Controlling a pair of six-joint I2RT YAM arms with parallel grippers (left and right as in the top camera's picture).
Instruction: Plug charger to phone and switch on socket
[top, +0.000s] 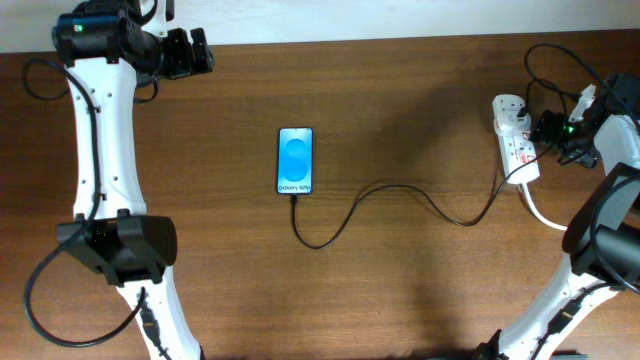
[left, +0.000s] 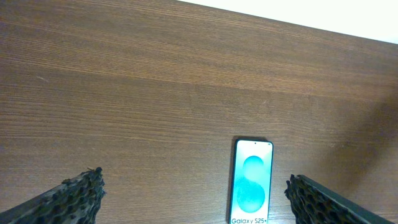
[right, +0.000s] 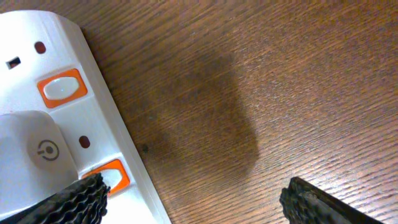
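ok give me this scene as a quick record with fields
phone: flat on table, screen up, lit blue
charger: runs from phone's bottom edge across to socket
socket: white, whether switched on cannot be told
left pincer: open, empty, apart from phone
right pincer: open, over socket, one finger by an orange-framed switch

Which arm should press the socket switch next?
Right. The right gripper hovers at the socket, a finger beside a switch; the left gripper is far off, past the phone.
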